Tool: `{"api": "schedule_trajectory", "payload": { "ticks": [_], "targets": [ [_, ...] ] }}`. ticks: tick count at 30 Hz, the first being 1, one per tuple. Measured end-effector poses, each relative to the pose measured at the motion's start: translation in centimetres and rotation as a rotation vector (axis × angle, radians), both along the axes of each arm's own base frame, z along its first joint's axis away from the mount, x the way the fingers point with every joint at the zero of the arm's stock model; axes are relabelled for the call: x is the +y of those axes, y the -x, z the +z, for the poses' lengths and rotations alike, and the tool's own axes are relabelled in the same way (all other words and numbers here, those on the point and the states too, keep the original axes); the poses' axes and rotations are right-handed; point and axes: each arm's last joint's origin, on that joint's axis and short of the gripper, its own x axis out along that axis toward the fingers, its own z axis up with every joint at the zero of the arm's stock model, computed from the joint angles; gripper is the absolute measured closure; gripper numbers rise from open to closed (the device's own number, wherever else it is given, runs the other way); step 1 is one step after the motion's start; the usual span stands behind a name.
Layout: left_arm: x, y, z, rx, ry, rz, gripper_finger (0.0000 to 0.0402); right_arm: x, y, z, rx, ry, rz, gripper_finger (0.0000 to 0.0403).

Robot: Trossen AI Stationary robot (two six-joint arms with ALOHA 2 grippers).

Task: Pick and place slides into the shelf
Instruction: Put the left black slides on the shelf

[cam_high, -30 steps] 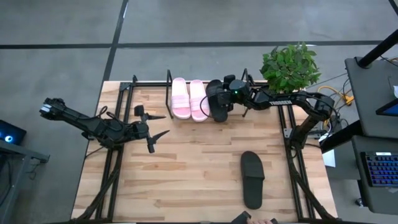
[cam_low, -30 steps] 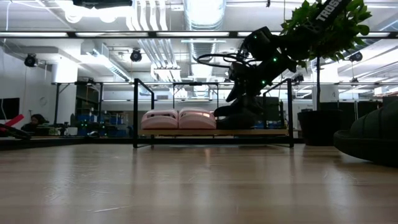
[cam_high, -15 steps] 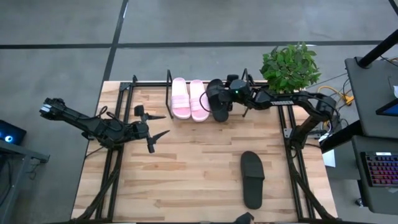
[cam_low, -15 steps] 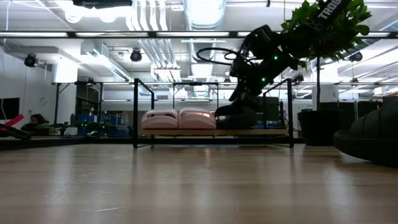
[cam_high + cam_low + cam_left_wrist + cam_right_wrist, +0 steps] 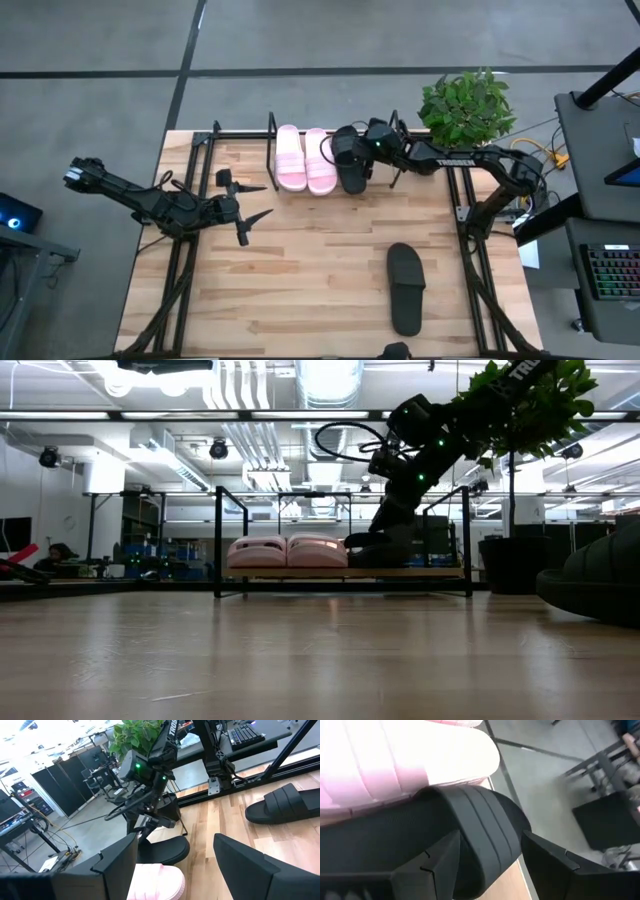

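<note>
With my right gripper (image 5: 352, 158) hanging over the shelf (image 5: 243, 132) at the far edge of the table (image 5: 300, 270), I count three of the four slides as placed. The two pink slides (image 5: 304, 159) sit side by side on the shelf's wooden board, and the first black slide (image 5: 350, 170) lies just beside them on the side toward my right arm, touching or nearly touching the nearer pink one. My right wrist view shows my two fingers (image 5: 440, 865) spread apart on either side of that slide's ribbed strap (image 5: 485, 840), not pinching it, so I judge the slide released and resting on the board. From table height, the black slide sits level next to the pink pair, with my gripper directly above it.

What is left is the second black slide (image 5: 405, 288). It lies flat on the bare table, well apart from the shelf, toward the near edge and on my right arm's side. There looks to be room for it on the board beyond the first black slide.

My left gripper (image 5: 247, 200) waits over the left part of the table, its fingers wide apart and holding nothing, pointing toward the shelf.
</note>
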Motion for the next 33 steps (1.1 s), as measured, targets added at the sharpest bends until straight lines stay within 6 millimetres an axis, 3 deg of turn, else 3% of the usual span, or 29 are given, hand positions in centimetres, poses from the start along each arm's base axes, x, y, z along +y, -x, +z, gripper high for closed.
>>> {"api": "schedule_trajectory", "payload": {
  "ticks": [5, 11, 19, 33],
  "targets": [
    [0.0, 0.0, 0.0, 0.000, 0.000, 0.000, 0.0155, 0.3, -0.2, 1.8, 0.001, -0.099, 0.018, 0.0202],
    [0.0, 0.0, 0.0, 0.000, 0.000, 0.000, 0.0155, 2.4, 0.6, 2.3, 0.067, -0.170, 0.077, 0.0210],
    [0.0, 0.0, 0.0, 0.000, 0.000, 0.000, 0.0155, 3.3, 3.0, 1.0, 0.162, -0.216, 0.062, 0.0263],
    [0.0, 0.0, -0.3, 0.010, -0.004, 0.000, 0.0155, 3.4, 3.6, -1.7, 0.174, -0.222, 0.058, 0.0391]
  ]
}}
